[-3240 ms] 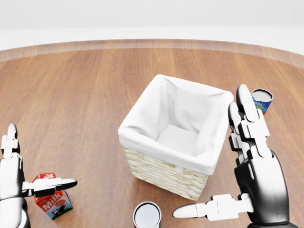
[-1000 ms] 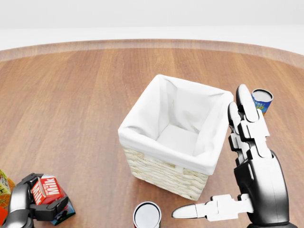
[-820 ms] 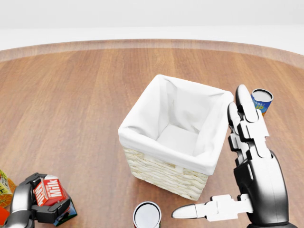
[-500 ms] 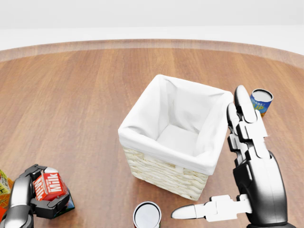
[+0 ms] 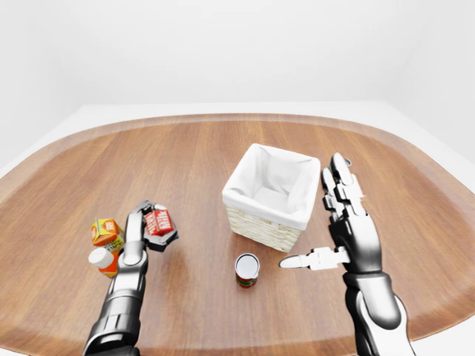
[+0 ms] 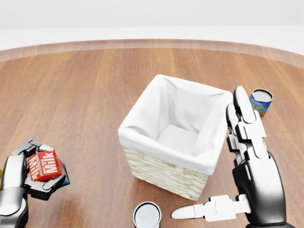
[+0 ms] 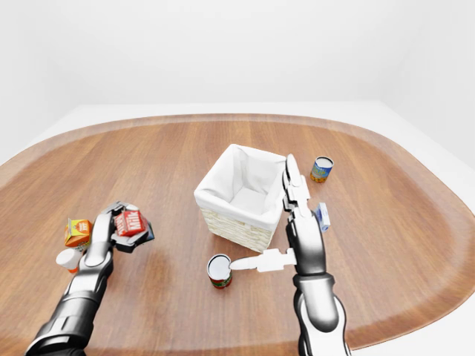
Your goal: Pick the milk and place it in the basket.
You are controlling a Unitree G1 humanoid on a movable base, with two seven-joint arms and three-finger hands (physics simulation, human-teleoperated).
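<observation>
The milk (image 6: pixel 46 163) is a small red carton with white lettering, at the lower left of the head view. My left hand (image 6: pixel 39 170) is shut on it and holds it tilted, clear of the wooden table (image 6: pixel 85 95). The wicker basket (image 6: pixel 161 173) with a white cloth liner stands in the middle, to the right of the milk and well apart from it. My right hand (image 6: pixel 213 161) is open beside the basket's right wall, fingers pointing up and thumb stretched out to the left, with nothing in it.
A tin can (image 6: pixel 147 216) stands just below the basket, near my right thumb. A blue can (image 6: pixel 261 100) stands beyond the right hand, and a small blue box (image 7: pixel 321 216) lies near it. An orange carton (image 5: pixel 106 231) and a white-capped bottle (image 5: pixel 100 258) sit left of my left arm.
My left hand, open beside the standing milk at first, has shut on it and raised it off the table. The right hand has barely moved.
</observation>
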